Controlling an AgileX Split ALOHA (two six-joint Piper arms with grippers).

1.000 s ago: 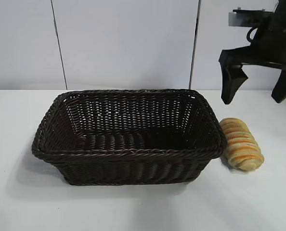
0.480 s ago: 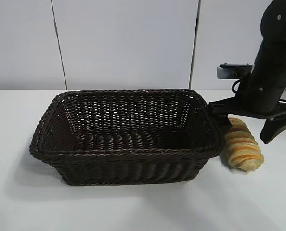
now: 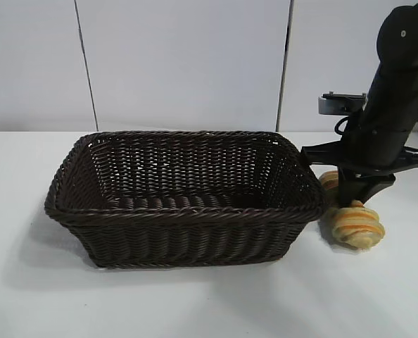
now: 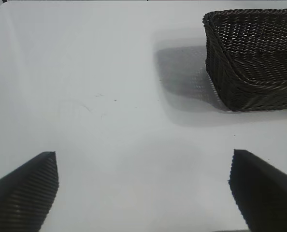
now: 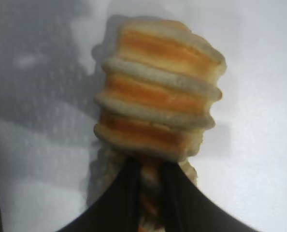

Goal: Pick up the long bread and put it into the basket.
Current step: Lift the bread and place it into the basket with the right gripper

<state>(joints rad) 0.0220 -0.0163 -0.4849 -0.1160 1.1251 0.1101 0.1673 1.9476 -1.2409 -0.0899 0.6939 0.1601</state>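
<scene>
- The long bread [image 3: 353, 224], golden-tan with orange-brown and cream ridges, lies on the white table [image 3: 195, 303] just beside the basket's right end.
- The right gripper [image 3: 357, 199] pinches its middle, squeezing it narrow.
- The dark wicker basket [image 3: 184, 201] sits alongside.
- The left gripper [image 4: 143, 188] hovers spread wide over bare table.

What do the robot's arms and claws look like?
The right arm is chunky, rounded and glossy black, with a small grey box and a black cable by its wrist. The left gripper has two black wedge-shaped fingers with ribbed faces.
</scene>
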